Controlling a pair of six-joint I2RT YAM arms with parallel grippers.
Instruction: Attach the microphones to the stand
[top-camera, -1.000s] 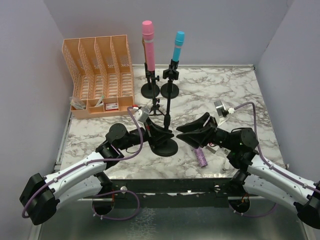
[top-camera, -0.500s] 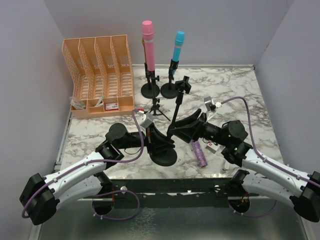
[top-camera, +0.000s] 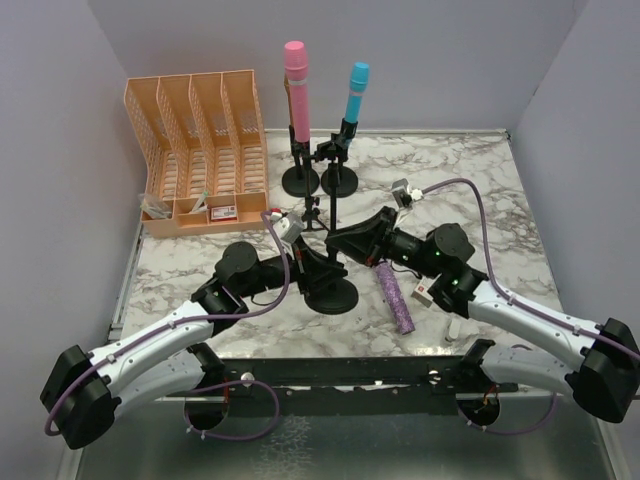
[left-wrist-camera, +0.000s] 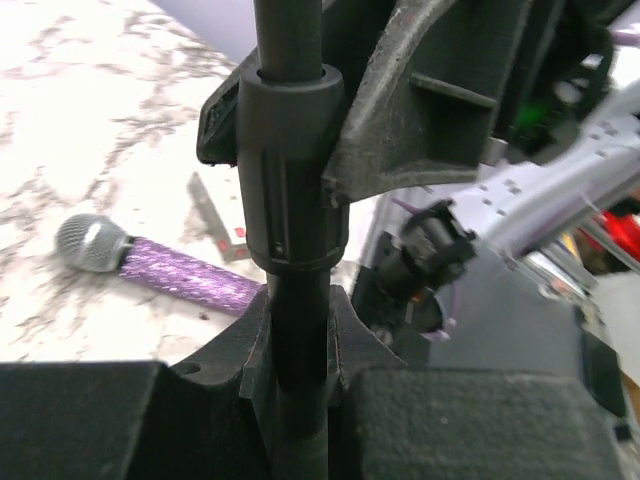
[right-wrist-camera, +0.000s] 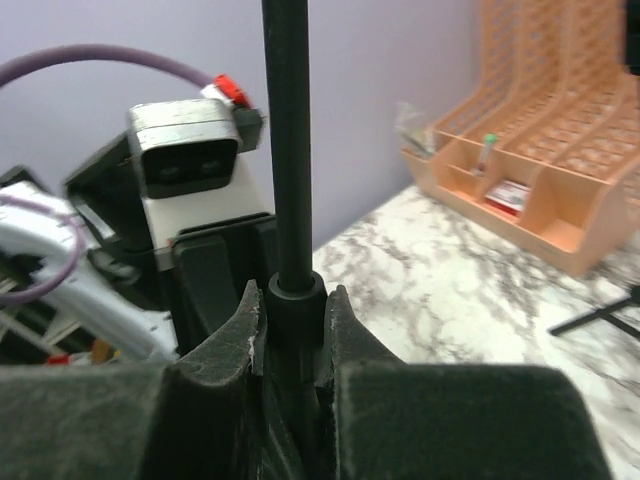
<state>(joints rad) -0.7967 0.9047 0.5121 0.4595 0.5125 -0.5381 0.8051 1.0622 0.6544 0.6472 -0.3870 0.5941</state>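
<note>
Gripping the stand pole (top-camera: 332, 215) mid-table, left tool (left-wrist-camera: 298, 330) and right tool (right-wrist-camera: 295, 320) crowd together; purple microphone (top-camera: 395, 298) just beside.

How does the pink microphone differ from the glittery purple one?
The pink microphone stands upright in a stand at the back; the purple microphone lies flat on the table. The pink microphone is plain pink; the purple microphone glitters, with a silver mesh head. Both are stick-shaped.
</note>
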